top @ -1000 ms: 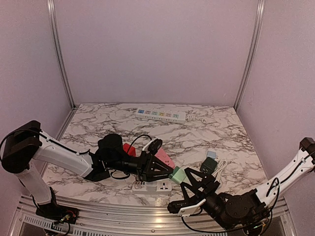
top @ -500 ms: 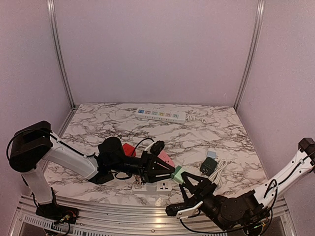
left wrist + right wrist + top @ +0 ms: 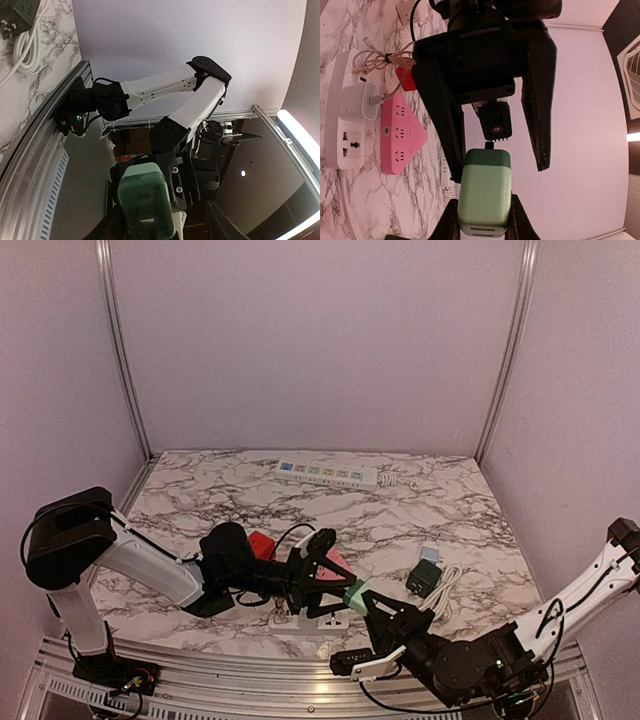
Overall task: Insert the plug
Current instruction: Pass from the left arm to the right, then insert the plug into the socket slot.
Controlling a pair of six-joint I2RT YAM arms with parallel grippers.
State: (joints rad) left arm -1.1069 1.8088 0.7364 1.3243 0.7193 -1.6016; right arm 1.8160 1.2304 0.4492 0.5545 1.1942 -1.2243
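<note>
The plug [image 3: 356, 594] is a light green block with a dark green end, held in the air above the table's front edge between both arms. In the right wrist view the plug [image 3: 485, 192] sits clamped between my right gripper's [image 3: 484, 222] fingers. My left gripper [image 3: 500, 167] faces it with its jaws spread on either side of the dark green end; the far finger stands clearly apart. From the left wrist, the plug [image 3: 145, 200] fills the bottom centre, with the right gripper's black body behind it. From above, the left gripper [image 3: 335, 592] and right gripper [image 3: 368, 602] meet at the plug.
Below the grippers lies a white socket strip [image 3: 322, 621] with a white charger [image 3: 357, 100] plugged in. A pink triangular socket [image 3: 335, 562] and a red one [image 3: 262, 542] lie behind. A dark adapter [image 3: 423, 577] with white cable lies right; a long power strip [image 3: 327, 474] at the back.
My left gripper's jaws have spread apart off the plug. My right gripper has come in from the right and shut on the plug's light green end.
</note>
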